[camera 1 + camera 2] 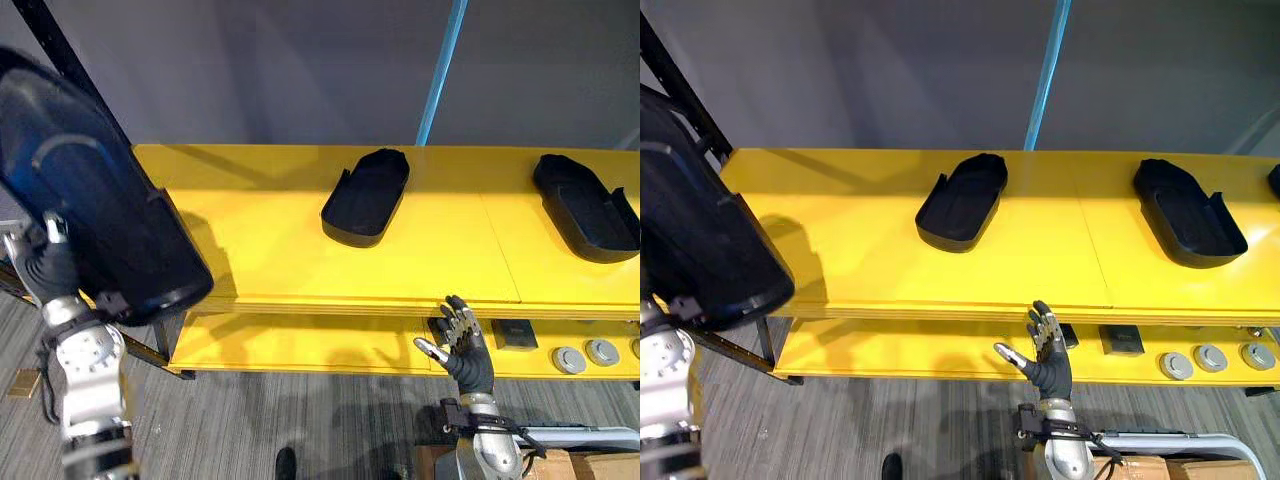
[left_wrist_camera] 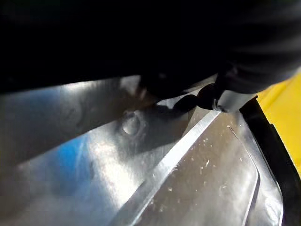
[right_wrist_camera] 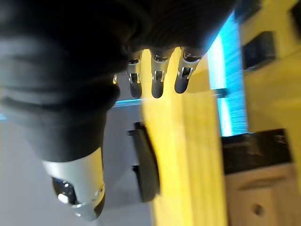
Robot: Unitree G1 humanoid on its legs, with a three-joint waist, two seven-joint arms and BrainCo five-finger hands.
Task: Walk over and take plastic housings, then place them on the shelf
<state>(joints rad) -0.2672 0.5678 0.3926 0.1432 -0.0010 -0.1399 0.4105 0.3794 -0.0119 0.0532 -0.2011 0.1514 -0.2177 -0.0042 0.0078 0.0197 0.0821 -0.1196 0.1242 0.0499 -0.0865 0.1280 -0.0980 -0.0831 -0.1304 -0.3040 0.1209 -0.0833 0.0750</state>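
Note:
A large black plastic housing (image 1: pixel 90 190) hangs in the air over the left end of the yellow shelf (image 1: pixel 270 250). My left hand (image 1: pixel 45 268) holds it from below. In the left wrist view a dark fingertip (image 2: pixel 190 101) presses on the housing's glossy inner wall (image 2: pixel 141 160). Two more black housings lie hollow side up on the shelf top, one in the middle (image 1: pixel 367 195) and one at the right (image 1: pixel 585 205), and a third just shows at the right edge of the right eye view. My right hand (image 1: pixel 462 345) stands open in front of the shelf's front edge, its fingers (image 3: pixel 157 80) straight and holding nothing.
The lower shelf level carries small black blocks (image 1: pixel 514 333) and round silver discs (image 1: pixel 569 360) at the right. A blue post (image 1: pixel 441 70) rises behind the shelf, and a black slanted frame bar (image 1: pixel 60 50) at the left. Cardboard boxes sit in a cart at the lower right.

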